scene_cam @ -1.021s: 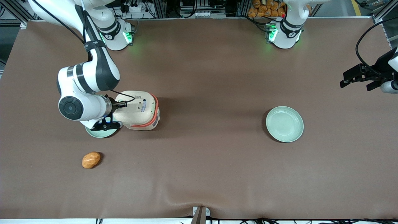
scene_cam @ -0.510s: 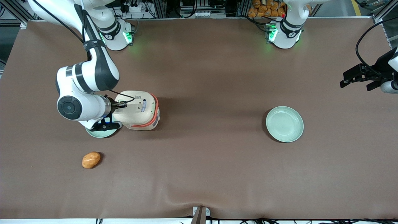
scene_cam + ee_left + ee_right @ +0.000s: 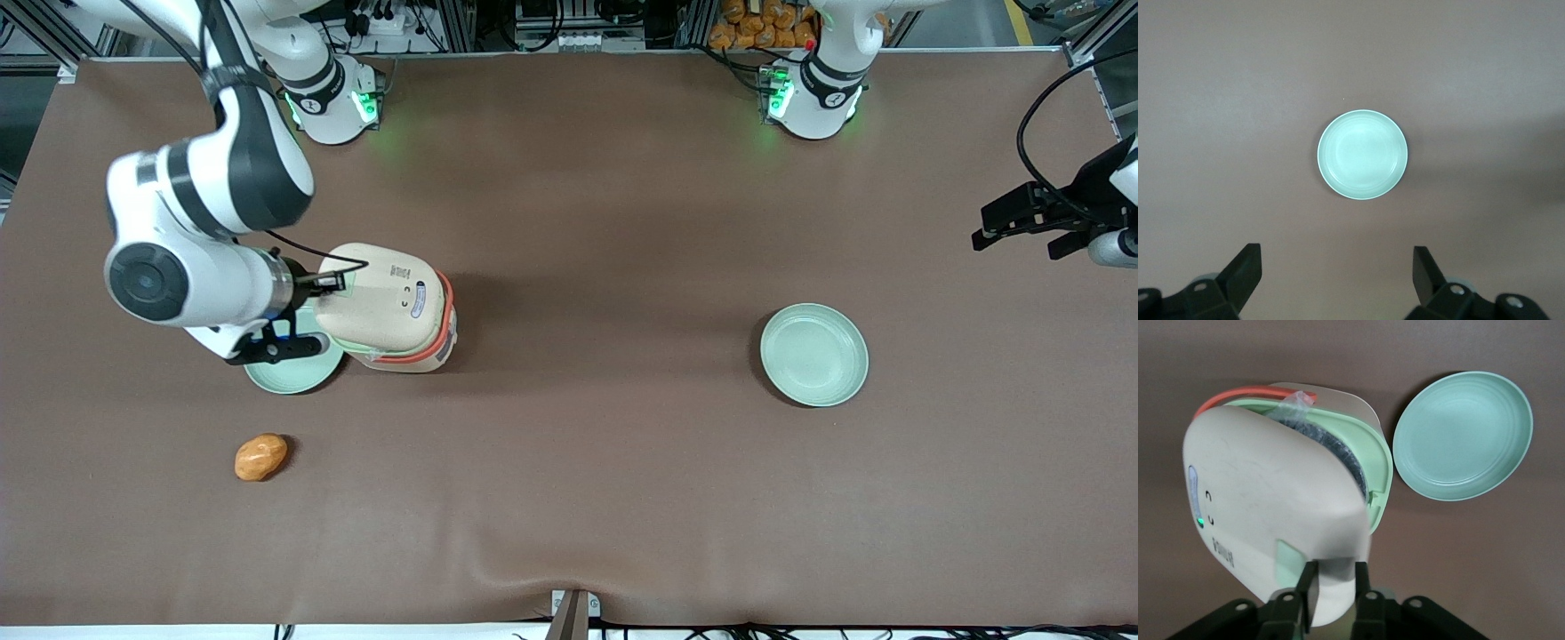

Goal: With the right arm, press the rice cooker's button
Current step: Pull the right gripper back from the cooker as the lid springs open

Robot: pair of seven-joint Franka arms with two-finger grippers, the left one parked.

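The cream rice cooker (image 3: 400, 324) stands at the working arm's end of the table. Its lid is raised and tilted, baring the pale green inner rim (image 3: 1373, 463) and a dark pot. The pale green button (image 3: 1290, 561) sits on the lid near its front edge and also shows in the front view (image 3: 349, 283). The right arm (image 3: 204, 178) holds my gripper (image 3: 333, 283) at that lid edge, right beside the button. In the right wrist view my gripper (image 3: 1337, 588) has its fingers close together, a narrow gap between them, over the lid's edge.
A pale green plate (image 3: 298, 373) lies beside the cooker, partly under the arm, and shows in the right wrist view (image 3: 1463, 437). A second plate (image 3: 813, 354) lies toward the parked arm's end. An orange lump (image 3: 260, 456) lies nearer the front camera.
The cooker's lid has gone from lying flat to raised and tilted. The right arm and gripper have risen.
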